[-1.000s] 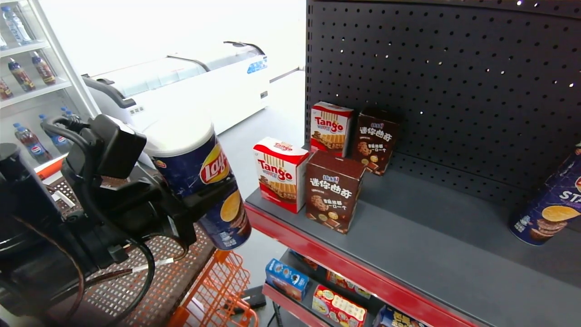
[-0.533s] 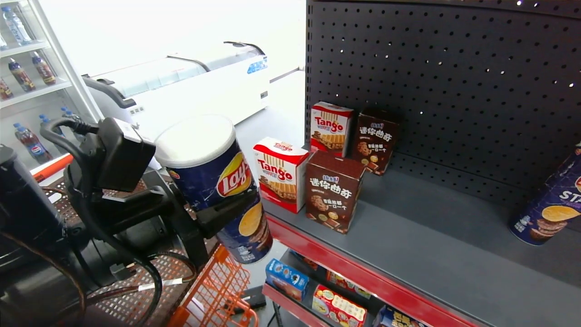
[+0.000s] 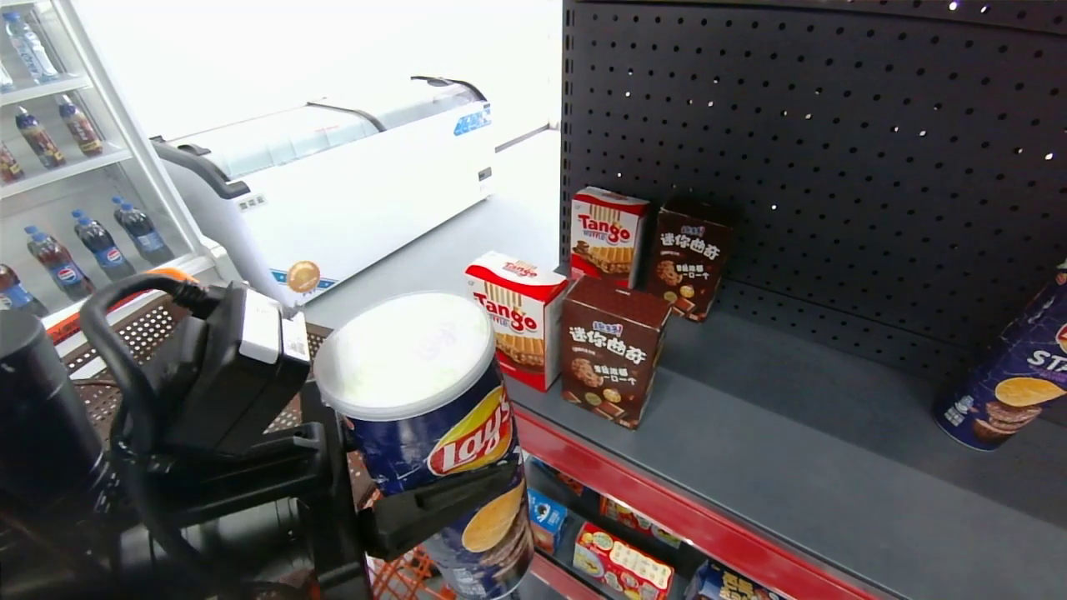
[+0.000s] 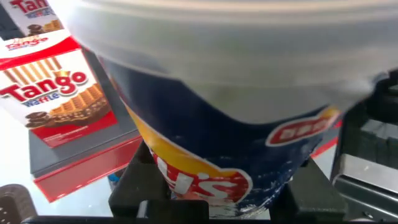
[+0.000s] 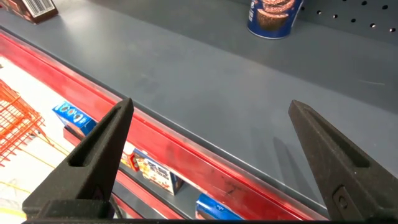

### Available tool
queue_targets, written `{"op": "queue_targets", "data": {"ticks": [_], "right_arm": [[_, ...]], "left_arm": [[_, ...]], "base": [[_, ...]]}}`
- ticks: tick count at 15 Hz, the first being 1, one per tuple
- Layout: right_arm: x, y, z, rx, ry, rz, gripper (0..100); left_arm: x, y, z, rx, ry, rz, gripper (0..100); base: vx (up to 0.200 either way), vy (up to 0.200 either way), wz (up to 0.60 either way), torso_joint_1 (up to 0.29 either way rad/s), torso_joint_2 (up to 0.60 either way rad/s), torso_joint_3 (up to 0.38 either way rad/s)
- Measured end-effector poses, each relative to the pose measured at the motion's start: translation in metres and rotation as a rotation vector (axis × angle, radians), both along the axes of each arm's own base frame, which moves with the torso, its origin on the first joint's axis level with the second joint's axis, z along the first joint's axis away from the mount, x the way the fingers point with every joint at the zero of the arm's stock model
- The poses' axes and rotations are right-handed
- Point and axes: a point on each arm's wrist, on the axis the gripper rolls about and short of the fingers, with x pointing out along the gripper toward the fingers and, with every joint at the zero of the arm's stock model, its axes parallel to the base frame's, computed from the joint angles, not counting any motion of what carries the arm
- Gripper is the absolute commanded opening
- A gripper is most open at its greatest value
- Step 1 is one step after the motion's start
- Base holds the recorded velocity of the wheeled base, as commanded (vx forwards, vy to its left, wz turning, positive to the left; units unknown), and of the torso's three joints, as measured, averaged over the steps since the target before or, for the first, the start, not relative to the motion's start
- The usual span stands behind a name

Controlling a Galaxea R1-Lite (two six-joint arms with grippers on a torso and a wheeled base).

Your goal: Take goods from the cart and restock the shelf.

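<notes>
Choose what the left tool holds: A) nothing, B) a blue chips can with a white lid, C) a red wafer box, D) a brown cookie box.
B: the left tool is shut around the blue chips can, and the white lid faces up toward the head camera.
</notes>
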Motion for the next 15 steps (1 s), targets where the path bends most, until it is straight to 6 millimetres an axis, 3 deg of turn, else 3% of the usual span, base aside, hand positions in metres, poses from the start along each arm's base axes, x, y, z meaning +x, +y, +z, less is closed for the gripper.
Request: {"op": "queue_targets", "data": {"ticks": [11,15], "right_arm": [[0.0,0.0,0.0,0.0,0.0,0.0,100],[0.0,0.0,-0.0001,0.0,0.001,0.0,100]], "left_arm": [[-0.0082,0.0012,-0.0036,0.002,0.009,-0.07,0],[-0.0081,0.0016,-0.0046,0.005,0.012,-0.068,0]], "base": [[0.0,0.0,0.0,0.0,0.0,0.0],[0.0,0.0,-0.6,0.0,0.0,0.008]]}}
